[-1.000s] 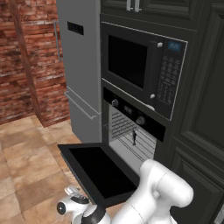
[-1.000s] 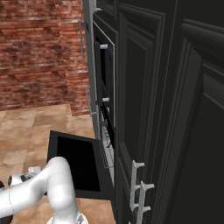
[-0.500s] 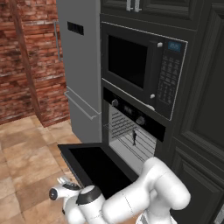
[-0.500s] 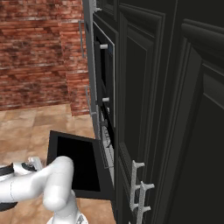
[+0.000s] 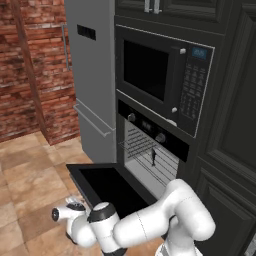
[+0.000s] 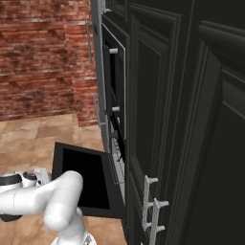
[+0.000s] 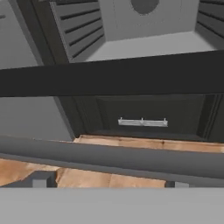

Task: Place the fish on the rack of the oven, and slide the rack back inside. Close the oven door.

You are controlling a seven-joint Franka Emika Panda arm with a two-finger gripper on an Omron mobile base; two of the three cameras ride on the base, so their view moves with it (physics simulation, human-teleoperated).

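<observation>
Left base view shows the oven door point(image 5: 112, 187) dropped flat and open, a wide black panel hinged at the foot of the oven point(image 5: 150, 145) and reaching out toward 7 o'clock over the tiled floor. I judge it stiff and fairly heavy, and it will swing only about that hinge, so it should answer best to a steady lift at its free edge, not a push near the hinge. The glass window looks smooth and offers no purchase. The silver bar handle point(image 7: 109, 155) along the far edge is where I would take hold or get under it, near its middle so the panel rises evenly.

Inside the cavity the rack point(image 5: 145, 150) sits on its side rails, and a small dark shape at about its middle I take to be the fish point(image 5: 153, 157); it is too small to be sure. Whether the rack is fully home I cannot tell.

In the hand view the door's edge runs across at 12 o'clock from the handle as a dark band, with the grey oven interior above it and a lower cabinet front below.

My gripper point(image 7: 107, 183) is released and holds nothing: its fingertips point(image 7: 39, 181) stand wide apart at 6 o'clock of the hand view, just beside the handle, with the bar running across above them. My arm is folded low, with the elbow at 5 o'clock of the left base view and the forearm reaching out to 8 o'clock, so the hand sits at the door's outer edge near the floor and faces the oven.
</observation>
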